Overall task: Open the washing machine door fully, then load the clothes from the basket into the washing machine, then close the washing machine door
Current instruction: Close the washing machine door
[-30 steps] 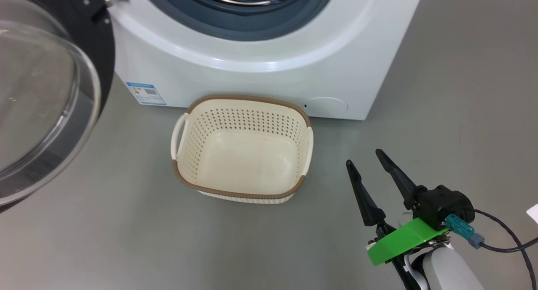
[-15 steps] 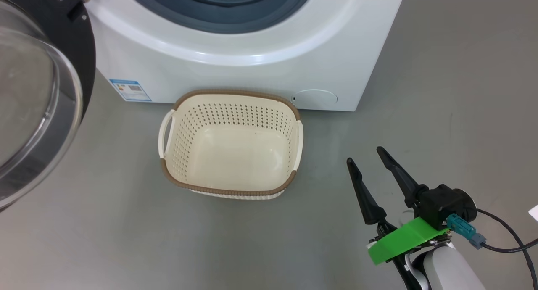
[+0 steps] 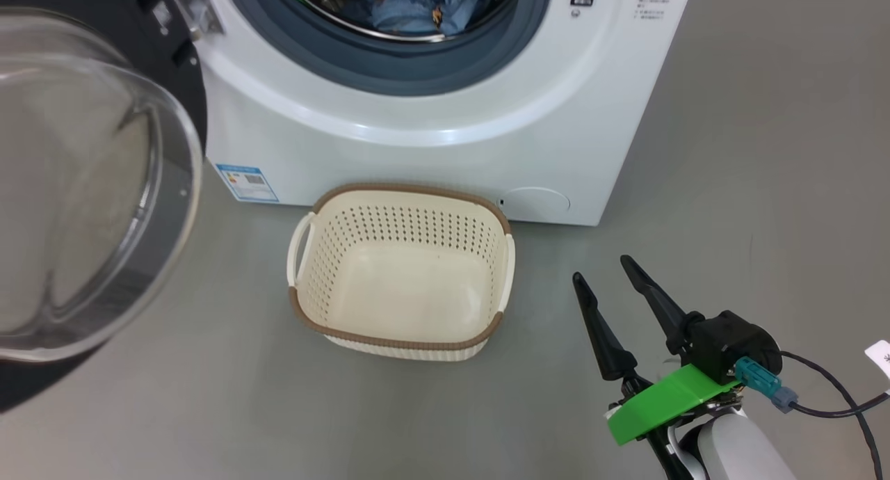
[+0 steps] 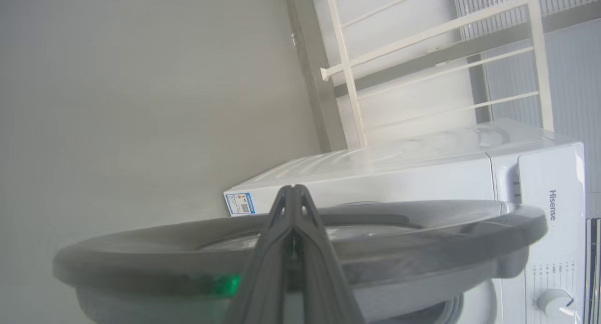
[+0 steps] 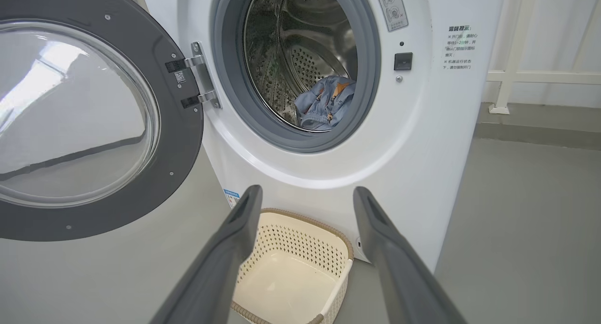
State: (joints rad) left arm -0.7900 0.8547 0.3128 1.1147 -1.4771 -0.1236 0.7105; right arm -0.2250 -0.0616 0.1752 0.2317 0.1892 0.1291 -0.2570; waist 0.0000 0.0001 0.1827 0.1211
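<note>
The clothes (image 3: 410, 7) show in the washing machine (image 3: 431, 153) again, view shifted; right gripper (image 3: 601, 268) wide, left gripper (image 4: 293, 189) pinched together.

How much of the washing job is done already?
Mostly done. The washing machine door hangs wide open, the basket is empty, and the clothes lie inside the washing machine. Nothing is carried: the right hand is open, the left hand shut by the door's edge. Only closing the door remains.
</note>
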